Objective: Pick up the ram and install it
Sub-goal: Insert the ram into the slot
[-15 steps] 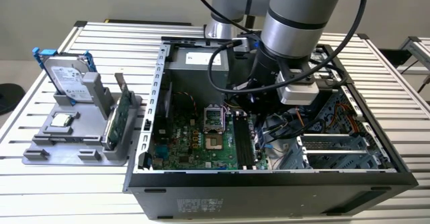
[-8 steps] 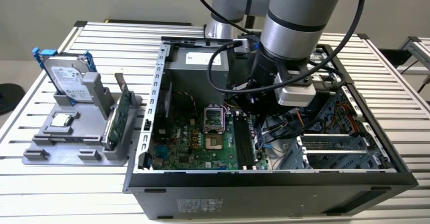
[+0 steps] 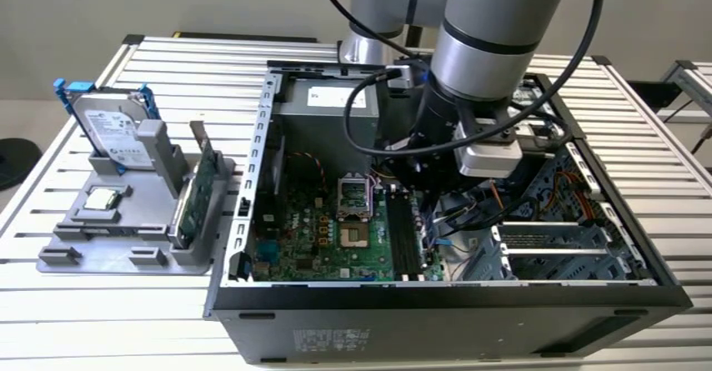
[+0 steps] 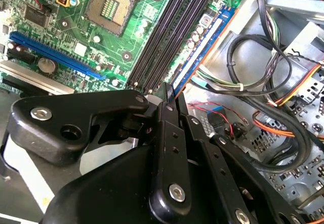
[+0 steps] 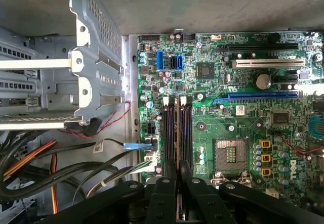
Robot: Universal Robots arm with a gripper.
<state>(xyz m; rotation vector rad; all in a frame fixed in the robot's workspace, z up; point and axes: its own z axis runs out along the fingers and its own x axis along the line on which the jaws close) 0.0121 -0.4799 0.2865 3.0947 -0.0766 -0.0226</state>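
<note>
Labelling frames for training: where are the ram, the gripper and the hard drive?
ram (image 5: 177, 133), first wrist view, upper edge.
gripper (image 5: 178, 172), first wrist view, between fingertips.
hard drive (image 3: 106, 125), exterior view, labelled face.

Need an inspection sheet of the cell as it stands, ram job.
Surface: slatted table carrying an open PC case and a grey tray.
Job's things: ram edge-on in the tool, lined up with the slots; seating cannot be told.
Clutter: hard drive and card upright in the tray.
Grippers: tool shut on the ram, inside the case.
Cables: bundles beside the motherboard; arm cable looping above.
Surroundings: second table at the exterior view's right.
</note>
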